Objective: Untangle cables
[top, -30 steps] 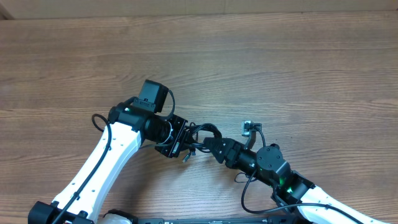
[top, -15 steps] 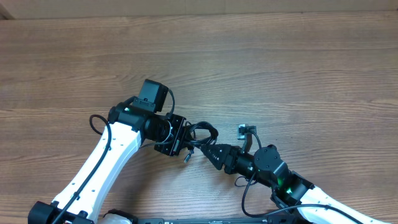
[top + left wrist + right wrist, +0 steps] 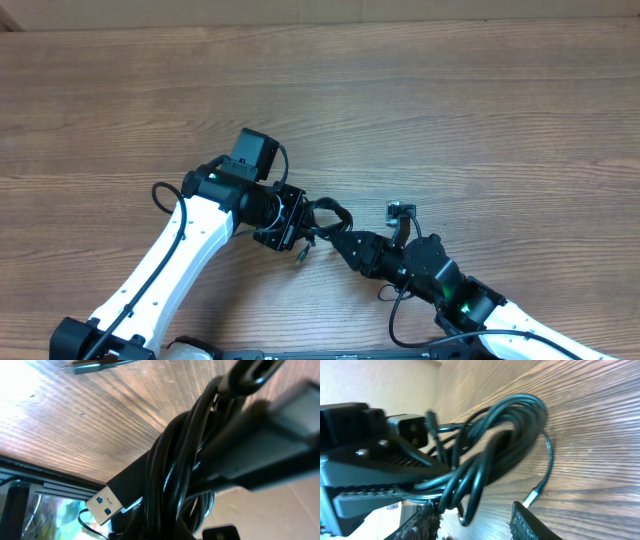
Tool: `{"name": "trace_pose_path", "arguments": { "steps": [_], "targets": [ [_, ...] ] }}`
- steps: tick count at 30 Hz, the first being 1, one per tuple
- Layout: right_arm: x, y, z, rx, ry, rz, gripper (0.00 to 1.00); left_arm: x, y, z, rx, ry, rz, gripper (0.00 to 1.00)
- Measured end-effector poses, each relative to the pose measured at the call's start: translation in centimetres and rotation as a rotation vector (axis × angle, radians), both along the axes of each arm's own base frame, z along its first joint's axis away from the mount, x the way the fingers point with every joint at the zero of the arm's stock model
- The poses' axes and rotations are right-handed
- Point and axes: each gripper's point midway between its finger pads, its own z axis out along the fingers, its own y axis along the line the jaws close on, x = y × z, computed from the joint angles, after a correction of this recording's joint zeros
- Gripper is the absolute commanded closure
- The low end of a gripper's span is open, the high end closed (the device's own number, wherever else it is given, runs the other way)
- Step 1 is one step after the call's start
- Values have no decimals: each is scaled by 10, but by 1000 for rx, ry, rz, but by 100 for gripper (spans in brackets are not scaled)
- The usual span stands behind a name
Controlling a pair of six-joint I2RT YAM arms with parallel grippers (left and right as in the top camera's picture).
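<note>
The cables [image 3: 325,213] are a tangled bundle of thin black cords between the two grippers. My left gripper [image 3: 298,225] is shut on the bundle and holds it well above the table. In the left wrist view the cords [image 3: 175,475] fill the frame beside a finger [image 3: 280,445], with a black and silver USB plug [image 3: 104,503] sticking out. In the right wrist view the bundle [image 3: 505,435] hangs from the left gripper [image 3: 370,465]. My right gripper [image 3: 475,520] is open, with a cord loop low between its fingers. A small silver plug [image 3: 534,494] hangs above the wood. The right gripper [image 3: 338,243] points at the bundle.
The wooden table [image 3: 450,110] stretches bare to the back and both sides. A loose plug end [image 3: 298,252] hangs below the left gripper. A connector [image 3: 87,366] hangs above the wood in the left wrist view. Thicker arm cables loop by the right arm [image 3: 395,310].
My right gripper has drawn back down and slightly right from the bundle. My left arm has barely moved with the cables.
</note>
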Motion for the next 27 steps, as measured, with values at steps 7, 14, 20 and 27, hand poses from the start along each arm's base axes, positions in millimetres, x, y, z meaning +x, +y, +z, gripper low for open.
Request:
{"name": "trace_pose_path", "arguments": {
  "steps": [7,14,20,27],
  "targets": [
    [3,-6,-7,-16,32,-48,57,-4,-12,9,-82,-40,-93,96],
    [8,-6,-3,4,15,-72,52,-10,-22,16,-137,-45,-141,96],
    [14,-7,4,46,0,-107,46,-10,-25,23,-160,-54,-155,96],
    [29,-13,20,148,-7,-223,34,-12,-32,33,-213,-38,-157,96]
  ]
}}
